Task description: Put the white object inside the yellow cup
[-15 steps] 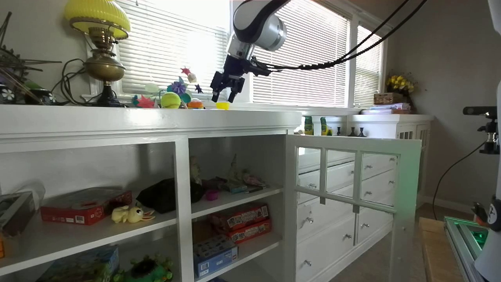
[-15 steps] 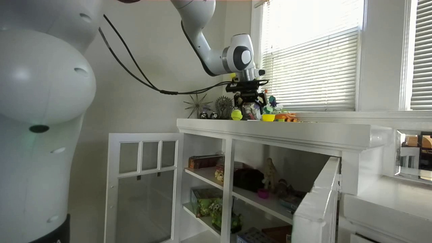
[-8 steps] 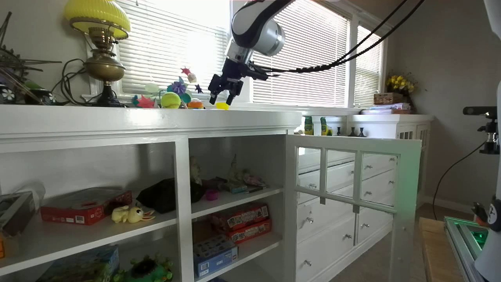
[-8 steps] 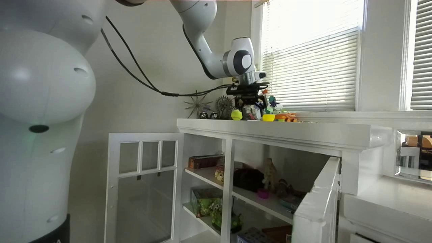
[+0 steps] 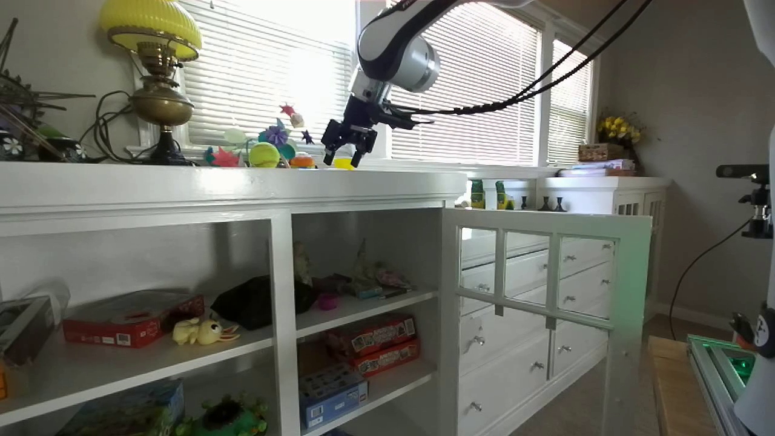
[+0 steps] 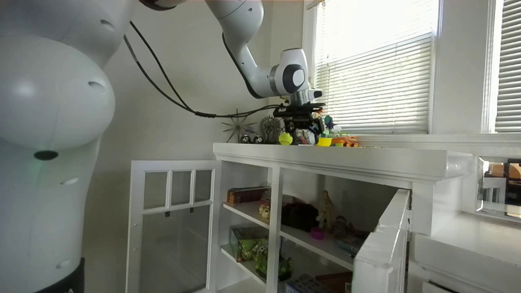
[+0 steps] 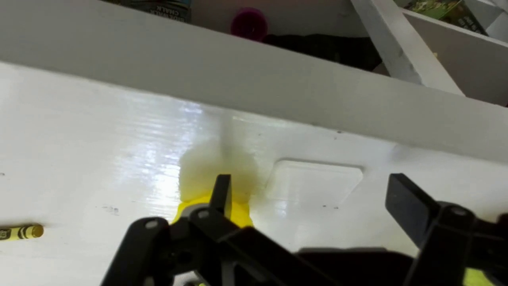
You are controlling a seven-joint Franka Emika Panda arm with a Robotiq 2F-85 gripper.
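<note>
The white object point(image 7: 317, 178) is a flat, thin piece with rounded corners, lying on the white cabinet top point(image 7: 99, 131) near its front edge in the wrist view. My gripper point(image 7: 307, 194) is open and empty above it, with one finger on each side of the piece. The yellow cup point(image 7: 240, 212) stands beside the left finger, which partly covers it. The cup also shows in both exterior views, between the fingertips point(image 5: 344, 163) in one and to the right of the gripper point(image 6: 324, 141) in the other. My gripper hangs tilted just above the top in an exterior view point(image 5: 342, 158).
A yellow-green tennis ball point(image 6: 285, 138) and an orange toy point(image 6: 345, 141) flank the gripper and cup. A crayon point(image 7: 22, 232) lies at the wrist view's left. A brass lamp point(image 5: 162, 103) and paper flowers point(image 5: 275, 136) stand along the window. Glass cabinet doors point(image 5: 545, 266) hang open below.
My gripper has moved down toward the cabinet top in both exterior views. Its fingers stay open. The cup and the other objects have not moved.
</note>
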